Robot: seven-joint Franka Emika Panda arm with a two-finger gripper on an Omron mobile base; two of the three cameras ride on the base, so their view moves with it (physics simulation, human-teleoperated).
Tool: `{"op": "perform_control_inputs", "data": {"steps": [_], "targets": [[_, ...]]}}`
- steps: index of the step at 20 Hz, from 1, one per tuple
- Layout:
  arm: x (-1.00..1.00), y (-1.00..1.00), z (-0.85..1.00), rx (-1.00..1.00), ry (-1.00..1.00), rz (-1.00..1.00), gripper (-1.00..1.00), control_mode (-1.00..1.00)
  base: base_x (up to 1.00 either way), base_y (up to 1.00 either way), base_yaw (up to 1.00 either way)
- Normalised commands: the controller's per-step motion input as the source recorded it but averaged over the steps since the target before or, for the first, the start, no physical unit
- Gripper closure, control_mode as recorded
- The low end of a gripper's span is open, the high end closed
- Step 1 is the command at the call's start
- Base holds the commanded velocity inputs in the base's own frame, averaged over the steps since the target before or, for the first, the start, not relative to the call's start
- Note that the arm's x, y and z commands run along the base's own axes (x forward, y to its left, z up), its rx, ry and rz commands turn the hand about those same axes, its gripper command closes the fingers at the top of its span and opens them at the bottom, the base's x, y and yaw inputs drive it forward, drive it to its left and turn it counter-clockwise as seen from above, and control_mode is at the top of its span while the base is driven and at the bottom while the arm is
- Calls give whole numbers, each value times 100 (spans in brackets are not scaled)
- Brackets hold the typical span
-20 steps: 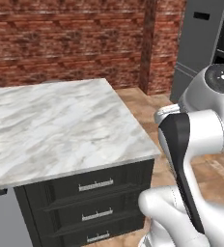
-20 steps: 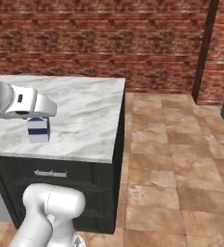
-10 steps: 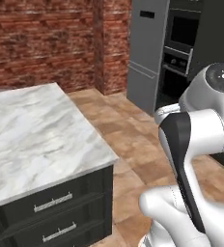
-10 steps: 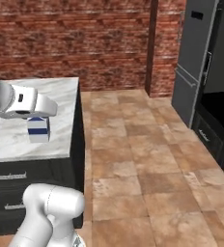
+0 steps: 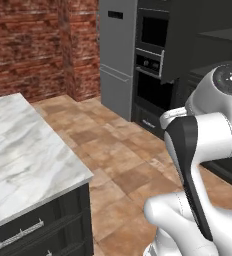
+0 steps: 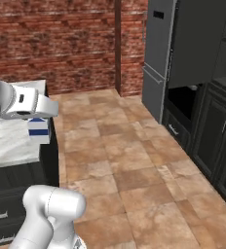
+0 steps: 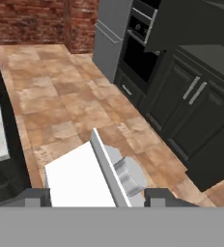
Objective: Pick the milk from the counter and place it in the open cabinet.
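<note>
My gripper (image 7: 98, 195) is shut on the milk (image 7: 87, 177), a small white carton whose ridged top and grey cap show between the two dark fingertips. In the right base view the milk (image 6: 38, 130), white with blue stripes, hangs under my hand just past the counter's (image 6: 10, 146) right edge, above the floor. The marble counter (image 5: 23, 155) lies at the left over dark drawers. The open cabinet (image 7: 201, 103) stands ahead on the right, its flat dark shelf above two panelled doors with silver handles. That cabinet (image 6: 219, 116) also lines the right edge of the right base view.
A grey fridge (image 5: 117, 50) and a black built-in oven column (image 5: 153, 65) stand along the far wall, left of the cabinet. Brown tiled floor (image 6: 120, 155) spreads wide between counter and cabinets. A red brick wall (image 6: 51, 44) closes the back.
The whole picture has swung right with the base: the counter slid to the left edge, and the fridge, oven and dark cabinet came into view. The milk stays in my grip.
</note>
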Motion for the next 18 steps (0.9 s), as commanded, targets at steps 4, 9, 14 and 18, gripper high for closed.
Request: {"op": "perform_control_inputs", "data": {"steps": [4,9,14,18], "targets": [[0,0,0,0,0,0,100,100,-19,-54,-35],[0,0,0,0,0,0,100,100,0,-43,-31],[0,0,0,0,0,0,100,100,27,-15,-24],[0,0,0,0,0,0,100,100,42,-1,-18]]}}
